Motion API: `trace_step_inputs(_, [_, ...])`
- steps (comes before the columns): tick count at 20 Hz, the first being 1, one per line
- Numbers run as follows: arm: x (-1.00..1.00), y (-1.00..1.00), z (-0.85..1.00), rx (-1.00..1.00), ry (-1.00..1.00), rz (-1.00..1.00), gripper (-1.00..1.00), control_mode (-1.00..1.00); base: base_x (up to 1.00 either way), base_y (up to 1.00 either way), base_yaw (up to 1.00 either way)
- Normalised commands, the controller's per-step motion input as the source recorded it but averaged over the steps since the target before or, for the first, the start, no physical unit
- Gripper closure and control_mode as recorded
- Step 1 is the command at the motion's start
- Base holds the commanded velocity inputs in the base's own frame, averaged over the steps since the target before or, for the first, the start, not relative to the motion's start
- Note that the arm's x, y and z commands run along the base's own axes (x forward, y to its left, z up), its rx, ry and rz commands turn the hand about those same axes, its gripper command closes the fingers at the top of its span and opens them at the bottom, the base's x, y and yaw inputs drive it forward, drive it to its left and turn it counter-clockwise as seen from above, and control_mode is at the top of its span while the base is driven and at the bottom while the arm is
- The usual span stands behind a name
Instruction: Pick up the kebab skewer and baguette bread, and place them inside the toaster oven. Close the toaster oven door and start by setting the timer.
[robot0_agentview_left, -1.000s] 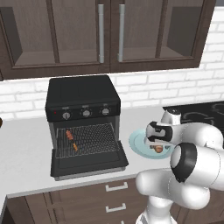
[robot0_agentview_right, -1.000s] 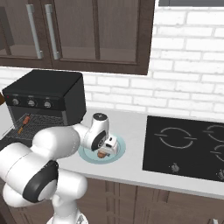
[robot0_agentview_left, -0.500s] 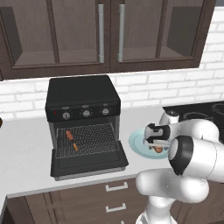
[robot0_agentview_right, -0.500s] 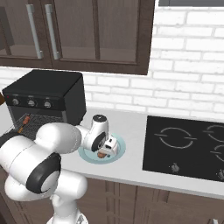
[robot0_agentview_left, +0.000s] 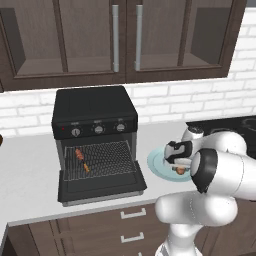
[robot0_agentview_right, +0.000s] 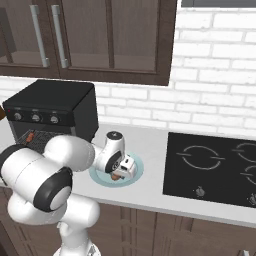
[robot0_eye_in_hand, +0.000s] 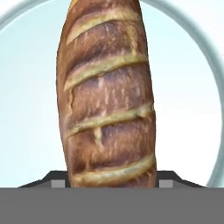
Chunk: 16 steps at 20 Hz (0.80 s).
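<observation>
Golden-brown, score-crusted baguette bread (robot0_eye_in_hand: 107, 96) lies on the pale blue round plate (robot0_agentview_right: 134, 173) directly under my pincer (robot0_eye_in_hand: 112, 177), its end between the two dark fingertips (robot0_eye_in_hand: 168, 180). I cannot tell whether they grip it. Well to the pincer's left stands the boxy black toaster oven (robot0_agentview_left: 95, 112), its drop-down door (robot0_agentview_left: 102, 190) open, the red-orange kebab skewer (robot0_agentview_left: 82, 159) on its wire rack (robot0_agentview_left: 110, 156)

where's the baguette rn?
The baguette bread lies on the pale blue plate on the counter right of the toaster oven, directly under the gripper.
</observation>
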Motion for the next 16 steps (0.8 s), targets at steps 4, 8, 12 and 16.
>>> trace_step_inputs(4, [0.00, 0.00, 0.04, 0.00, -0.01, -0.04, 1.00, -1.00, 0.00, 0.00, 0.00])
trace_step_inputs(8, [-0.44, 0.19, 0.96, 0.00, -0.08, 0.00, 1.00, -1.00, 0.00, 0.00, 0.00])
trace_step_inputs(12, [-0.82, 0.50, 0.96, 0.00, -0.03, 0.00, 1.00, -1.00, 0.00, 0.00, 0.00])
trace_step_inputs(16, [-0.88, 0.75, 0.62, 0.00, 0.00, 0.01, 1.00, -1.00, 0.00, 0.00, 0.00])
